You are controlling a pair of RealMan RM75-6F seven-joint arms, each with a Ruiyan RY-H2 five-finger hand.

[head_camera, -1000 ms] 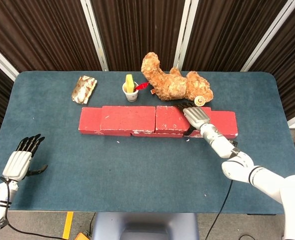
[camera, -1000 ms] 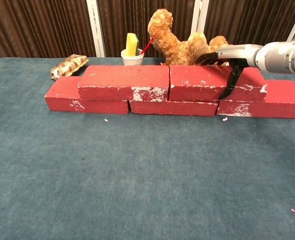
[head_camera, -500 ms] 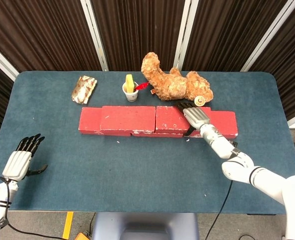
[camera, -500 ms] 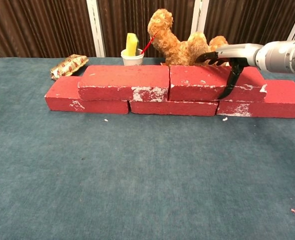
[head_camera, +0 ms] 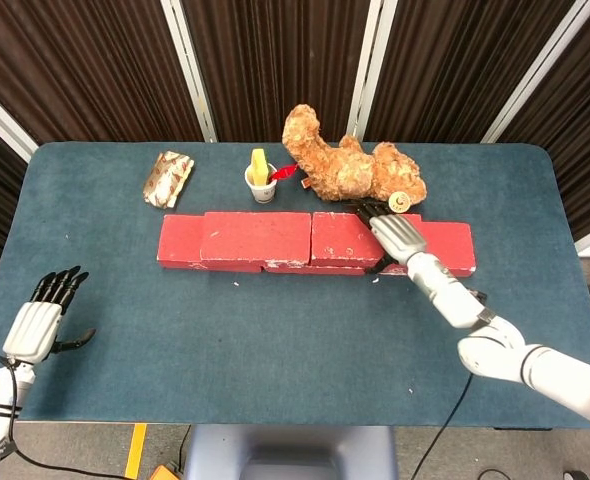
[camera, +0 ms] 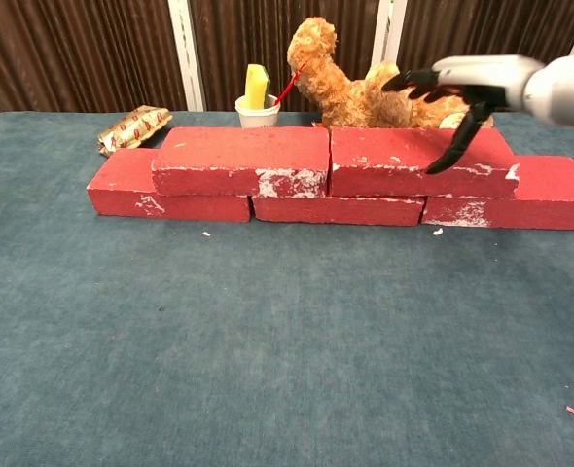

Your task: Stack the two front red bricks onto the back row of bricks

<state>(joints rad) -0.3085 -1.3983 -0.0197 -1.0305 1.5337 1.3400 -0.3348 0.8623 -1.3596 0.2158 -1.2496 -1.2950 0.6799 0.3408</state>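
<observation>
Chest view: blue bench (camera: pixel 268 370), one. Brick wall (camera: pixel 336 175) near its back: three red bricks below, two front red bricks (camera: pixel 240 161) already stacked across the joints. Behind the wall, one plush camel (camera: pixel 360 88), one cup (camera: pixel 258 110), one wrapped packet (camera: pixel 131 126). Right hand (camera: pixel 457 83) just above the wall's right top brick (camera: pixel 418 161), fingers spread, empty. Left hand (head_camera: pixel 40 320) well in front, open, idle.

My right robot hand (head_camera: pixel 395 232) open over right stacked brick (head_camera: pixel 350 238), plush camel (head_camera: pixel 350 168) just beyond fingers. Left robot hand (head_camera: pixel 43 318) open, idle, well apart from bricks.
</observation>
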